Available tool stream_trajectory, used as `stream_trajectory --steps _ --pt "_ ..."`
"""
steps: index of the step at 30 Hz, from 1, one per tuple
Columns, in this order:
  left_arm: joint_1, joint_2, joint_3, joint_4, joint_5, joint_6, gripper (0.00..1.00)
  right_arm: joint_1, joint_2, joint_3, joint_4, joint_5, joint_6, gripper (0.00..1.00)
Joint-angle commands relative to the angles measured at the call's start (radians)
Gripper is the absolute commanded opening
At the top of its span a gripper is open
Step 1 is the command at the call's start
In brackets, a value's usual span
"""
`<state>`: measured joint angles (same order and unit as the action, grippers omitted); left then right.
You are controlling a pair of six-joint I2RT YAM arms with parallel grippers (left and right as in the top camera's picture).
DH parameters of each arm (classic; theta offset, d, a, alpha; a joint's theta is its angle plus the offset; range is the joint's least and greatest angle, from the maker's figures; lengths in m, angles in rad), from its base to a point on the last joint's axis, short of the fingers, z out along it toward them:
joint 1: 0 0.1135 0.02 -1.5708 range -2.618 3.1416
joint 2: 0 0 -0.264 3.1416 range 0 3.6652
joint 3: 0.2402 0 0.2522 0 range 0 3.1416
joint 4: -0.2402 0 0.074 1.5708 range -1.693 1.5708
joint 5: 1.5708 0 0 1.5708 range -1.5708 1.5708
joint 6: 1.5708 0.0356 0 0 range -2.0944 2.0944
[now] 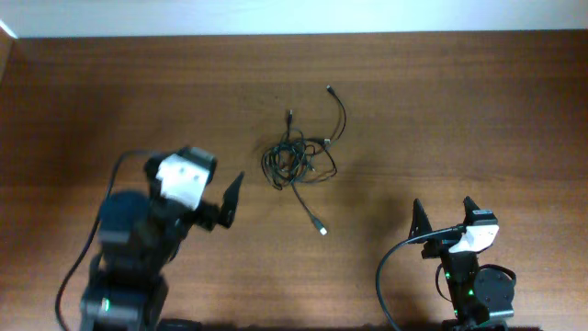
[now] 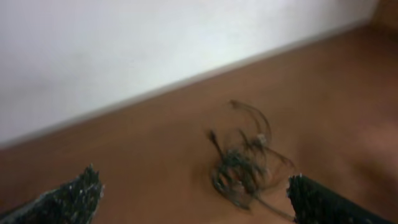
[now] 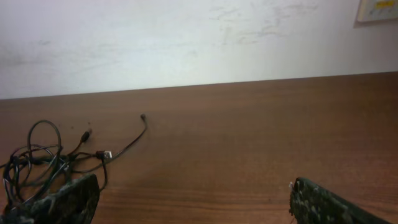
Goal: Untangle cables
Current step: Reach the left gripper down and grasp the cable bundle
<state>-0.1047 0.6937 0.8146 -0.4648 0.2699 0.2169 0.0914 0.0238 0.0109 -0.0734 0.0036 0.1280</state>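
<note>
Black cables (image 1: 299, 161) knotted in one clump, untouched | left gripper (image 2: 194, 193) spread, facing it for a grab | right gripper (image 1: 444, 213) spread, idle, well apart

Dark wooden table (image 1: 478, 110) meets a pale scuffed wall (image 3: 186, 43).

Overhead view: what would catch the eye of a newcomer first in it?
A knotted clump of thin black cables lies near the middle of the brown table, with a few loose ends sticking out. The left claw is open just to the left of the clump. The right claw is open at the lower right, well apart from it.
</note>
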Motion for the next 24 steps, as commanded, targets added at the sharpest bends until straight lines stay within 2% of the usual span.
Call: stream_trajectory --steps 1,5,7,9,12,13,14,17,19,22,24 --pt "-0.112 0.374 0.275 -0.127 -0.002 -0.006 0.99 -0.007 -0.003 -0.005 -0.006 0.009 0.001 0.99" --pt "-0.223 0.837 0.682 -0.389 -0.030 -0.006 0.99 -0.007 -0.003 -0.005 -0.006 0.008 0.001 0.99" --pt "-0.230 1.044 0.719 -0.300 -0.023 -0.006 0.99 -0.007 -0.003 -0.005 -0.006 0.008 0.000 0.99" --pt "-0.230 1.122 0.719 -0.234 -0.027 -0.006 0.96 -0.007 -0.003 -0.005 -0.006 0.008 0.001 0.99" --pt "-0.230 1.236 0.719 -0.105 -0.031 -0.006 0.85 -0.007 -0.003 -0.005 -0.007 0.008 0.001 0.99" --pt "-0.230 1.271 0.719 -0.075 -0.031 0.001 0.78 -0.007 -0.003 -0.005 -0.007 0.008 0.001 0.99" --pt "-0.230 1.289 0.719 -0.076 -0.031 0.025 0.71 -0.007 -0.003 -0.005 -0.006 0.008 0.001 0.99" --pt "-0.230 1.317 0.719 -0.113 -0.031 0.123 0.61 -0.007 -0.003 -0.005 -0.006 0.009 0.001 0.99" --pt "-0.228 1.338 0.719 -0.127 -0.031 0.130 0.56 -0.007 -0.003 -0.005 -0.006 0.009 0.001 0.99" --pt "-0.228 1.367 0.718 -0.146 -0.031 0.130 0.40 -0.007 -0.003 -0.005 -0.006 0.009 0.001 0.99" --pt "-0.228 1.369 0.718 -0.142 -0.032 0.130 0.23 -0.007 -0.003 -0.005 -0.006 0.008 0.001 0.99"
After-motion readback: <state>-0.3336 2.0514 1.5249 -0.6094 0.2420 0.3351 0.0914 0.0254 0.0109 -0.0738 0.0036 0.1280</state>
